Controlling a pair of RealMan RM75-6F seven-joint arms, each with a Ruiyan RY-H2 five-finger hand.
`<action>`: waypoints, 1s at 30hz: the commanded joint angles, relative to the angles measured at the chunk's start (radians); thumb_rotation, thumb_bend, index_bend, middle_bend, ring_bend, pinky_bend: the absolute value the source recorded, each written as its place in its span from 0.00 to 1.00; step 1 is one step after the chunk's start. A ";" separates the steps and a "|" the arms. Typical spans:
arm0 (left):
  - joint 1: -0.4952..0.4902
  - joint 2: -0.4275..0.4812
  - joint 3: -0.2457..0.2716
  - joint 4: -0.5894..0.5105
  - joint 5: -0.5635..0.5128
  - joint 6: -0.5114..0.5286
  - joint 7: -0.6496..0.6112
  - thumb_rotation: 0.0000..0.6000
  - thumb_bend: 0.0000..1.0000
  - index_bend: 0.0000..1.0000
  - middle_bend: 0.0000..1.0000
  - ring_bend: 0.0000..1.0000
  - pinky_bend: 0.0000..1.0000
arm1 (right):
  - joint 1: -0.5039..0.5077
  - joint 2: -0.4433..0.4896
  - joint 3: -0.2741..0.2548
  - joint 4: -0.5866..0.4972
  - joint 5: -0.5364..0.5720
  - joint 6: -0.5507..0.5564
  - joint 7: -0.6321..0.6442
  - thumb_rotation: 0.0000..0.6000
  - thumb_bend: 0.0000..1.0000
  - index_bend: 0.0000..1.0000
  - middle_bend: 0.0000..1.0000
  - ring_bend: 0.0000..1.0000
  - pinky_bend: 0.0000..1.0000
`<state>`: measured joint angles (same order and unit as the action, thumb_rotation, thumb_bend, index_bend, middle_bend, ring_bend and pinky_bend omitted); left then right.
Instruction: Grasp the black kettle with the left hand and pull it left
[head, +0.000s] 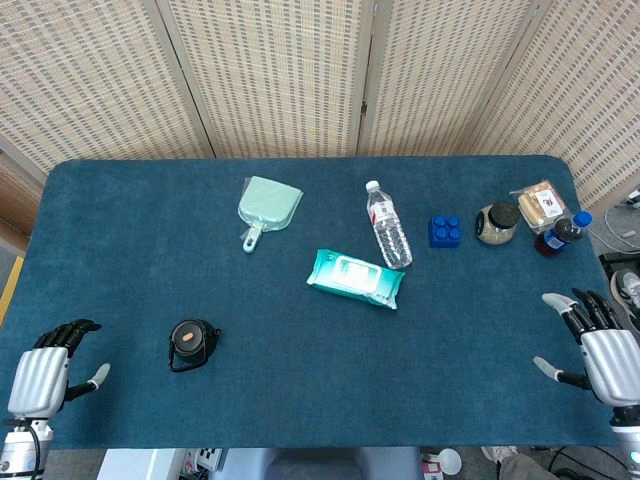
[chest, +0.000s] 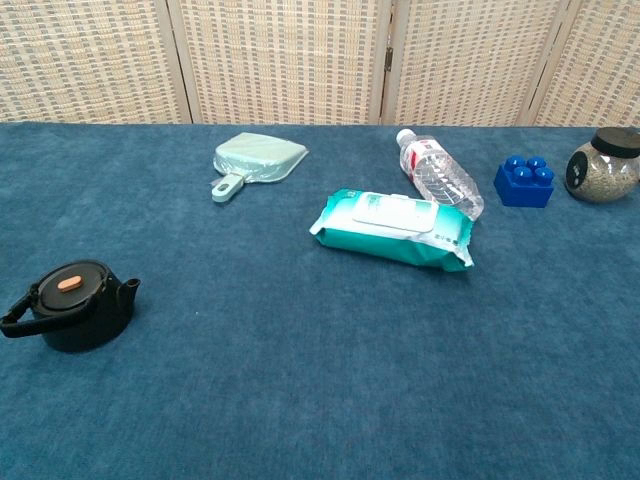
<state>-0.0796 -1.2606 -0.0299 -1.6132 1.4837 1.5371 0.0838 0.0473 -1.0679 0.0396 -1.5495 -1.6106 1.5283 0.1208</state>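
Note:
The black kettle (head: 192, 344) stands upright on the blue table at the front left, with an orange knob on its lid. In the chest view the kettle (chest: 72, 305) has its handle to the left and its spout to the right. My left hand (head: 45, 375) hovers at the table's front left corner, well left of the kettle, fingers apart and holding nothing. My right hand (head: 600, 350) hovers at the front right corner, also empty with fingers spread. Neither hand shows in the chest view.
A mint dustpan (head: 266, 207), a lying water bottle (head: 388, 224) and a teal wipes pack (head: 356, 278) occupy the middle. A blue block (head: 445, 231), a jar (head: 496, 223), a snack packet (head: 541, 205) and a dark bottle (head: 562, 233) sit at the back right.

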 joint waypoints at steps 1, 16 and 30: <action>0.000 0.000 -0.001 -0.002 0.001 -0.002 0.002 1.00 0.22 0.28 0.25 0.24 0.25 | 0.000 0.000 0.000 0.001 0.001 0.001 0.001 1.00 0.12 0.18 0.22 0.10 0.08; -0.116 0.068 0.005 0.029 0.129 -0.123 -0.117 1.00 0.22 0.28 0.25 0.23 0.23 | -0.012 0.021 0.039 -0.033 0.034 0.065 -0.023 1.00 0.12 0.18 0.22 0.10 0.08; -0.295 0.082 0.004 -0.002 0.187 -0.342 -0.071 1.00 0.20 0.27 0.25 0.22 0.21 | -0.028 0.027 0.049 -0.066 0.076 0.074 -0.065 1.00 0.12 0.18 0.22 0.10 0.08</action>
<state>-0.3532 -1.1789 -0.0268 -1.6012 1.6727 1.2237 -0.0071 0.0203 -1.0403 0.0885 -1.6156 -1.5355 1.6014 0.0563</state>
